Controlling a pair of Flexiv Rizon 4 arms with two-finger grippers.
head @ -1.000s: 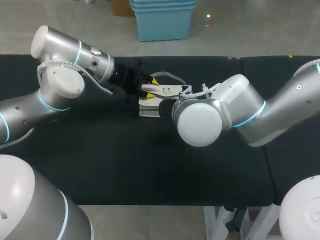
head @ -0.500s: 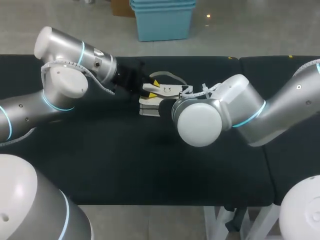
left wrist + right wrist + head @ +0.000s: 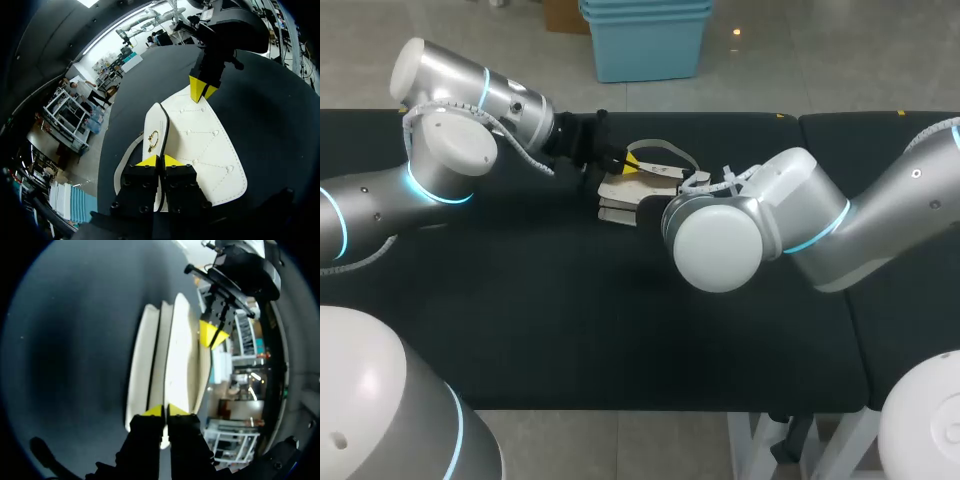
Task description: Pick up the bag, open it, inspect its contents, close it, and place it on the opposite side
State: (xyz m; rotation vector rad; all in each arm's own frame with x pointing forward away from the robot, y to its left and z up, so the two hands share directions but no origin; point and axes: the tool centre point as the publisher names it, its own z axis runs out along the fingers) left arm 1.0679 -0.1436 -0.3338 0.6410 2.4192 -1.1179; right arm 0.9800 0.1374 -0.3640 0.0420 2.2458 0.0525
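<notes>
The white bag [image 3: 618,193] lies on the black tabletop [image 3: 570,320], toward its far side near the middle. The left tool [image 3: 160,161] pinches the flap edge at the bag's left end; the right tool [image 3: 163,410] pinches its right end, tips nearly together.

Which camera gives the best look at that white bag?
The left wrist view: the bag shows its whole broad face, gold clasp and strap. The head view shows it small, partly behind the right arm; the right wrist view sees only its edges.
</notes>
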